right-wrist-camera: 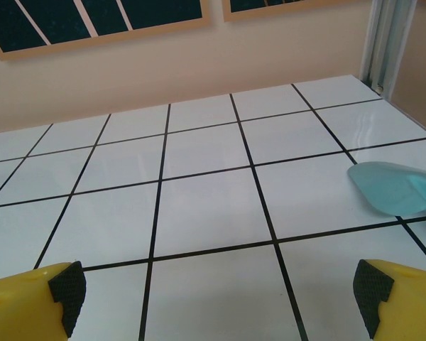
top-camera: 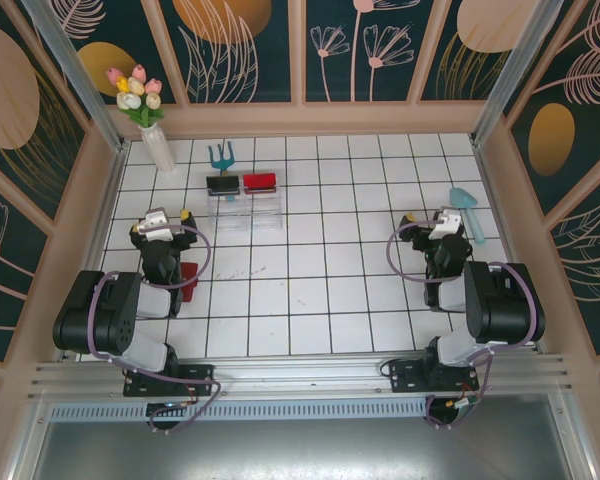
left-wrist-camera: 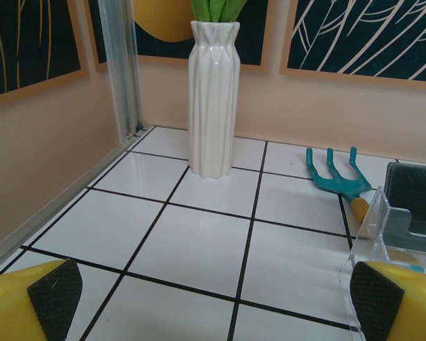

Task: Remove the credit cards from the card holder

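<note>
The red card holder (top-camera: 189, 279) lies on the white tiles at the left, partly covered by my left arm; it sits behind the gripper, toward the arm's base. No credit cards can be seen; whether any sit inside it is hidden. My left gripper (top-camera: 161, 217) (left-wrist-camera: 214, 312) hovers low over bare tile with its black pads (left-wrist-camera: 55, 291) far apart, open and empty. On the right, my right gripper (top-camera: 439, 216) (right-wrist-camera: 220, 305) is also open and empty above bare tile, its pads (right-wrist-camera: 68, 290) spread wide.
A clear plastic stand (top-camera: 244, 207) (left-wrist-camera: 378, 226) carrying a small black tray (top-camera: 222, 185) (left-wrist-camera: 416, 202) and a red tray (top-camera: 260, 182) stands ahead of the left gripper. A teal hand fork (top-camera: 220, 155) (left-wrist-camera: 336, 177), a white vase (top-camera: 159, 147) (left-wrist-camera: 214, 99) and a teal scoop (top-camera: 467, 211) (right-wrist-camera: 396, 188) lie nearby.
</note>
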Controlling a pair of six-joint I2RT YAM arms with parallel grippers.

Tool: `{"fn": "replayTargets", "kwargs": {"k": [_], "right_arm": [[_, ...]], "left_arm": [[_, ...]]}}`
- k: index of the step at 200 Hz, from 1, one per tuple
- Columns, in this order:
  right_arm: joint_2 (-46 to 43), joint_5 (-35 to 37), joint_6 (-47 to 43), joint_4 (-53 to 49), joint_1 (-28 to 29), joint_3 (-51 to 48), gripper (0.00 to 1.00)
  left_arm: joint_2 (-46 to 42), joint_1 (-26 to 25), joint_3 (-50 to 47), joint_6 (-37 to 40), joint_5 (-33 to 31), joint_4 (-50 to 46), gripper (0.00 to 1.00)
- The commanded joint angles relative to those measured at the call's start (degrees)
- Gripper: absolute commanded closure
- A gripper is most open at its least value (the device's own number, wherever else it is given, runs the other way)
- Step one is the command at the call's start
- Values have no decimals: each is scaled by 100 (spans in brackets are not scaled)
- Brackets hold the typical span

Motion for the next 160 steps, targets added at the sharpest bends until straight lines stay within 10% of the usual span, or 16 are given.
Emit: {"fn": "replayTargets", "kwargs": {"k": [1,59,160], "right_arm": [[38,-110,-71,48,2,103,1],[-58,94,-19,-118,18,169,1],[-2054,462,2561,-5358,-239,2720,1]], "left_arm": [[59,36,-10,49,98,193,1],[-119,35,58,19,-7,-35,1],[-1796,35,3532,-2200,-746,-7123,1]]}}
